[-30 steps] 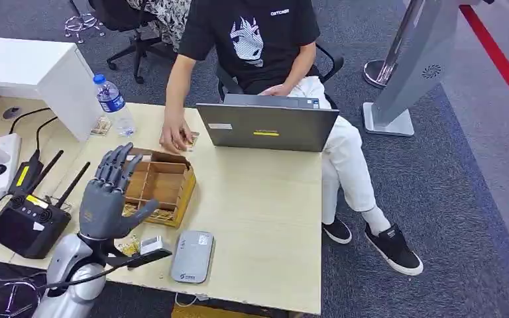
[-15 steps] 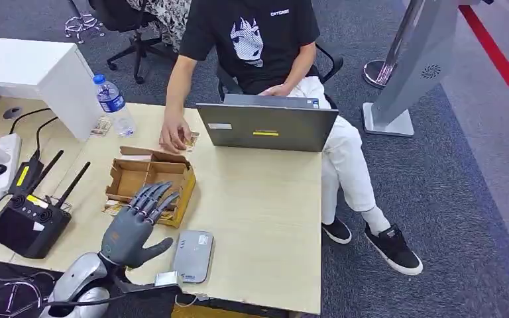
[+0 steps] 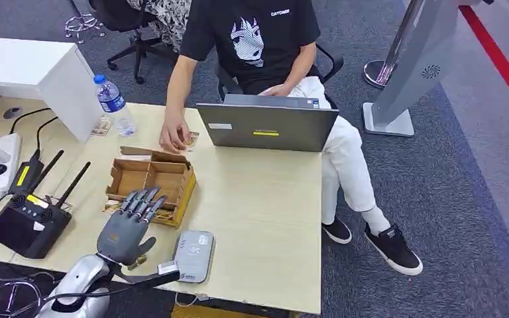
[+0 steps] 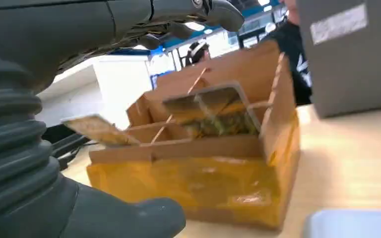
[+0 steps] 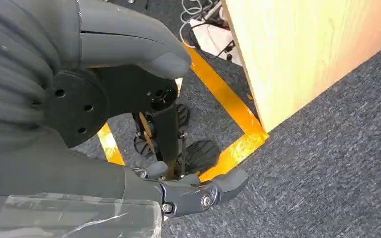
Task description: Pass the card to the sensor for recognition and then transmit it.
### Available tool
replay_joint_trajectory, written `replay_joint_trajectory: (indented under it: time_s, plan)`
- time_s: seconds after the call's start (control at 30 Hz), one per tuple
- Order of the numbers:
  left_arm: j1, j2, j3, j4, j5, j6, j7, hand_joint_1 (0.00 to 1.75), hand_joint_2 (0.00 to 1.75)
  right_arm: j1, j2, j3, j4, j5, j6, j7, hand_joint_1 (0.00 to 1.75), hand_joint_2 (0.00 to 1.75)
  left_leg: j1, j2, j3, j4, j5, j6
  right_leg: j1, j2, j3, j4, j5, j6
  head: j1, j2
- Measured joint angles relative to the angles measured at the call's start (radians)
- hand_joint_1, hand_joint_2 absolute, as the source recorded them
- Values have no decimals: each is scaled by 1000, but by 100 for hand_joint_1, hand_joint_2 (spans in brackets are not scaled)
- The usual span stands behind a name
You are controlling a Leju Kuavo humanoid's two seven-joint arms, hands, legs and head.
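pale wooden desk (image 3: 258,205), seen from beside it. left hand (image 3: 127,228), fingers (image 3: 142,201) spread and empty, hovers at the near edge of the divided brown cardboard box (image 3: 151,183). the cards (image 4: 213,116) lean upright in its compartments, just ahead of the fingertips. flat grey card sensor (image 3: 193,256) lies just right of the hand. right hand (image 5: 129,144) hangs beside the desk, holding nothing, far from the box; whether its fingers are closed, i cannot tell.

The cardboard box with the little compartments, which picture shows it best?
The head view: the whole cardboard box and its compartments from above. The left wrist view shows its yellow side close up, blurry. The right wrist view faces the floor.
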Motion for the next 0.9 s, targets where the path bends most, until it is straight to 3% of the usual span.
replay_joint_trajectory:
  time_s: [0.3, 0.67, 0.9]
  plan:
    - [-28, -1, 17, 81, 2, 37, -8, 0, 175, 0, 0, 0, 0, 0, 0, 0, 0, 175, 0, 0, 0, 0, 0, 0, 0, 0, 0, 0, 0, 0, 0, 0]
    - [-25, -26, 38, 76, 21, 154, -59, 0, 175, 0, 0, 0, 0, -1, -6, -1, 0, 175, 0, 0, 0, 0, 0, 0, 0, 0, 0, 0, 0, 0, 0, 0]
    - [-22, -43, 52, 61, 28, 161, -69, 0, 175, 0, 0, 0, 0, -1, -7, -1, 0, 175, 0, 0, 0, 0, 0, 0, 0, 0, 0, 0, 0, 0, 0, 0]
